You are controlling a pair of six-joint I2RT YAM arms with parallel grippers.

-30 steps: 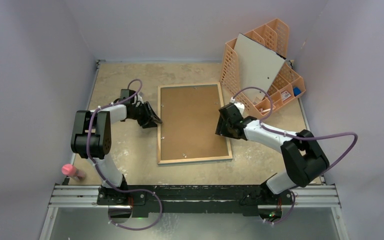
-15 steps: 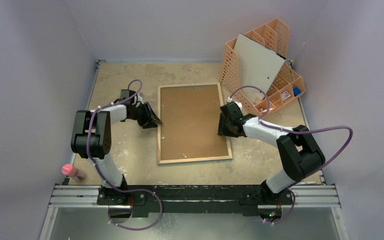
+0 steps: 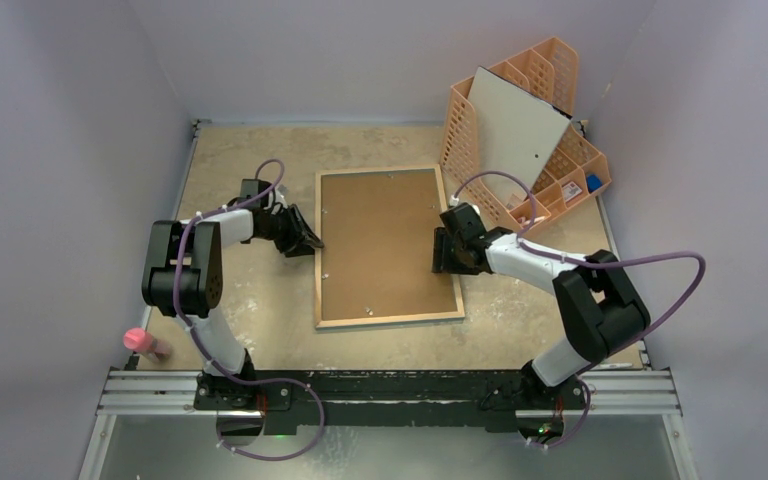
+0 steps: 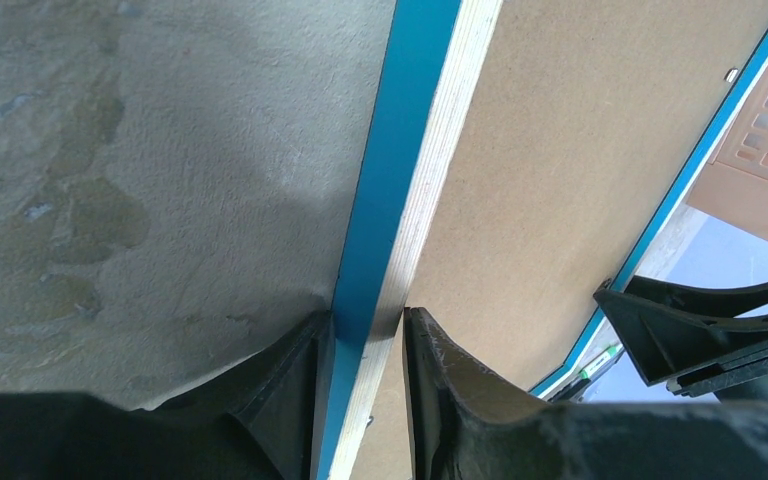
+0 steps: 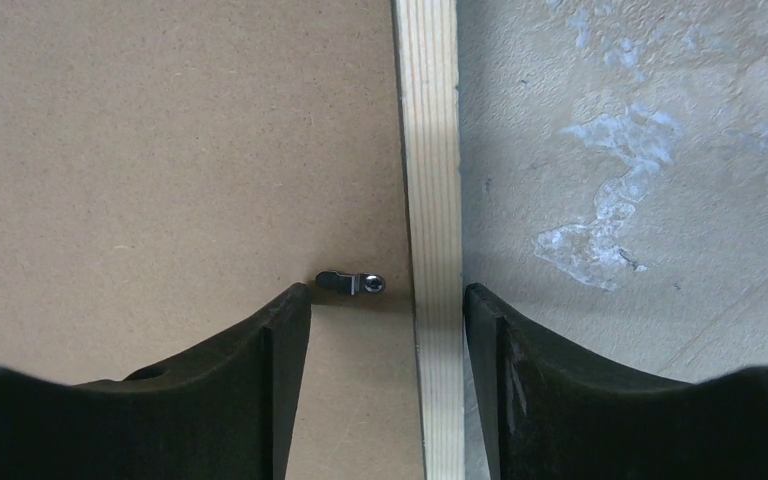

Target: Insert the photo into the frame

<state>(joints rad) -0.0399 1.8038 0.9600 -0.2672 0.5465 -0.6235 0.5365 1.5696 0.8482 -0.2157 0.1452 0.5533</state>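
The frame [image 3: 318,270] lies face down in the middle of the table, its light wood rim up and a brown hardboard backing [image 3: 385,245] inside it. The photo is hidden. My left gripper [image 3: 312,243] is closing on the frame's left rim; in the left wrist view the fingers [image 4: 305,370] straddle the blue outer edge and the wood rim [image 4: 430,150]. My right gripper [image 5: 388,300] is open and straddles the right rim [image 5: 428,150], one finger over the backing [image 5: 160,150] beside a small metal turn clip [image 5: 352,282], the other over the table.
An orange lattice organiser [image 3: 555,70] stands at the back right with a grey-white board [image 3: 520,130] leaning in it. A pink object [image 3: 140,341] lies at the near left edge. Walls close in the table on three sides.
My right gripper has turned a little at the frame's right rim. The left arm and the frame have not moved.
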